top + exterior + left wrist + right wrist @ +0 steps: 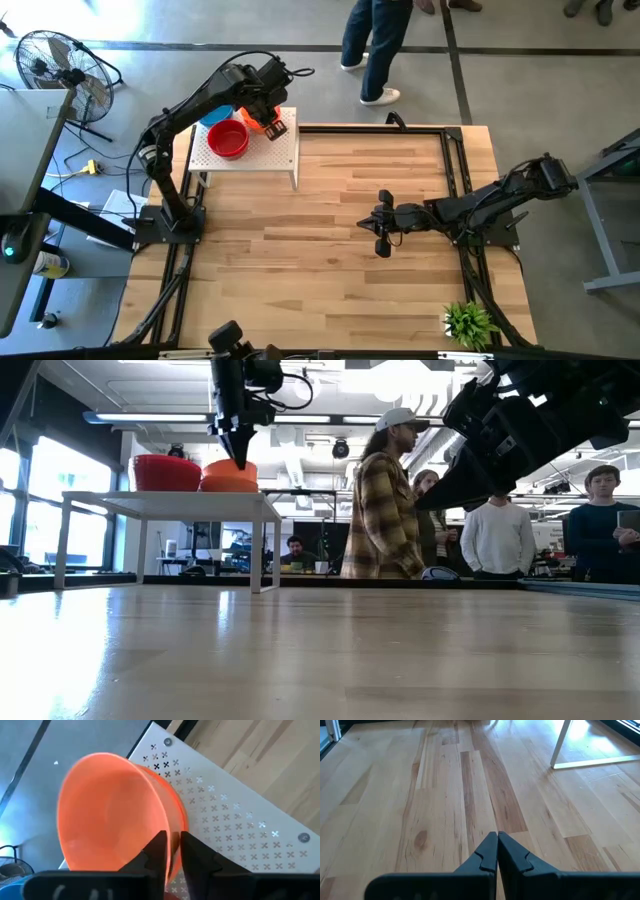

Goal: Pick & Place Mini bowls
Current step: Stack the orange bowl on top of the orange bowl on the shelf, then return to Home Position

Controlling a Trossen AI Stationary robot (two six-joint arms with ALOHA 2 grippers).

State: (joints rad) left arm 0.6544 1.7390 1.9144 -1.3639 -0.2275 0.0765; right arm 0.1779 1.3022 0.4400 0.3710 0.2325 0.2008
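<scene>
The left gripper [172, 851] pinches the orange bowl's [112, 810] rim on the white stand [270, 152], beside the red bowl [228, 139], while the right gripper [497, 851] waits clenched and empty over the table [340, 230].

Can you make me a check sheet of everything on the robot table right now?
Surface: wooden table, mostly bare.
Job's things: orange bowl, red bowl and blue bowl on the white perforated stand.
Clutter: green plant at a table corner.
Grippers: left tool pinches the orange bowl's rim over the stand; right tool shut, empty, above bare wood.
Cables: wires on the floor by the fan.
Surroundings: a person's legs beyond the table; people standing behind.
</scene>
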